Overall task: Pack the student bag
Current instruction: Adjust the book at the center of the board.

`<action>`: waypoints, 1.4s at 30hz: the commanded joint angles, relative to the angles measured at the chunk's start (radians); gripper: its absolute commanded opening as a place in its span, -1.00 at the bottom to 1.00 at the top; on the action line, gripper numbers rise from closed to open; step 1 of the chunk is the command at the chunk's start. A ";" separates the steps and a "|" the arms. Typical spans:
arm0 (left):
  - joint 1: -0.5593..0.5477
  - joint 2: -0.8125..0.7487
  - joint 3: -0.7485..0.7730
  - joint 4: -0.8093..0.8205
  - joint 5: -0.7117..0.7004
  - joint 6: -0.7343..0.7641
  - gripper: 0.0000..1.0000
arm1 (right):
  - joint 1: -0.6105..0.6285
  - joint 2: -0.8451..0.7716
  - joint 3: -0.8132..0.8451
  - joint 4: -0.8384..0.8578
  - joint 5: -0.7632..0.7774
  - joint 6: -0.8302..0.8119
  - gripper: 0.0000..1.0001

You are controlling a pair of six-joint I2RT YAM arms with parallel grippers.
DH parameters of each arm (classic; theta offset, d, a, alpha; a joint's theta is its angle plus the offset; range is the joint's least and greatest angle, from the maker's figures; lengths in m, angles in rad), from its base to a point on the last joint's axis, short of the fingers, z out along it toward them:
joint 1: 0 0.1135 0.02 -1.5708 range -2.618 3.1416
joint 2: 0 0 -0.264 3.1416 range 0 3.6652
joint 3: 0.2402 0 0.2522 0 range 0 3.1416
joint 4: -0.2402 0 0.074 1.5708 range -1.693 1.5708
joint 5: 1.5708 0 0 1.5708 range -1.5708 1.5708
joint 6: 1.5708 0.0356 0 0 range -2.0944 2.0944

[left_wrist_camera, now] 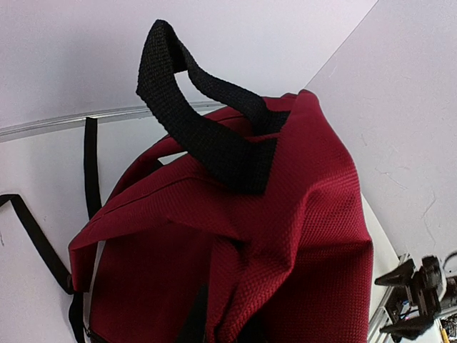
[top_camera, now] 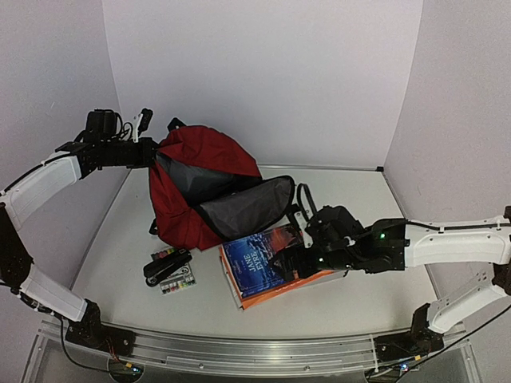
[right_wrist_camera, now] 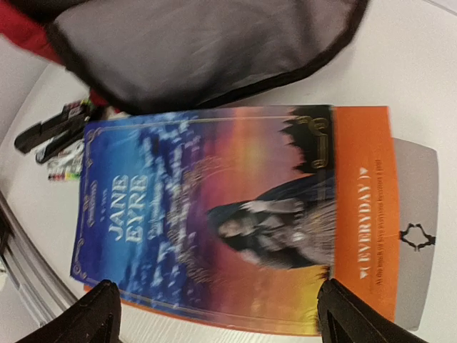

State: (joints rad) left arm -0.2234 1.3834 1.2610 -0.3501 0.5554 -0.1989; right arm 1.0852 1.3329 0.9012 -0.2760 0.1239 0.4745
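Nearest the desk's [top_camera: 120,239] front edge, around its middle, lies a stack: a Jane Eyre paperback [right_wrist_camera: 207,214] on top of an orange book [right_wrist_camera: 360,214] lettered EVERYDAY, with a flat grey item [right_wrist_camera: 415,236] under both. The right gripper [right_wrist_camera: 228,321] hangs over this stack, released, with its fingers spread wide and nothing between them; whether they touch the cover cannot be told. Just left of the stack sit a black stapler [top_camera: 166,266] and a small box of coloured pieces [top_camera: 179,281], the stapler on top. Behind them, left of centre, the student bag [top_camera: 192,159] stands with its mouth open toward the books, its grey lining [top_camera: 239,209] showing and its flap reaching the paperback's far edge. Toward the far left corner, the left gripper [top_camera: 146,152] is clenched on the bag's red top, beside the black carry loop [left_wrist_camera: 200,114].
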 commanded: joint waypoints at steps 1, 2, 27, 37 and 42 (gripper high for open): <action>0.007 0.005 -0.003 -0.041 -0.010 0.019 -1.00 | 0.147 0.079 0.134 -0.038 0.215 -0.073 0.97; 0.008 0.006 -0.003 -0.042 -0.009 0.018 -1.00 | 0.181 0.117 0.164 -0.047 0.249 -0.092 0.97; 0.007 0.000 -0.003 -0.044 -0.009 0.014 -1.00 | 0.274 0.493 0.368 -0.205 0.459 -0.045 0.97; 0.007 0.005 -0.001 -0.047 -0.005 0.015 -0.99 | 0.223 0.446 0.401 -0.156 0.394 -0.018 0.97; 0.008 0.004 -0.001 -0.049 -0.008 0.016 -1.00 | 0.212 0.496 0.417 -0.158 0.388 -0.033 0.97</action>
State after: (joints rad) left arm -0.2234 1.3834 1.2610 -0.3603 0.5560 -0.1993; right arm 1.3070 1.8083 1.2741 -0.4422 0.5187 0.4348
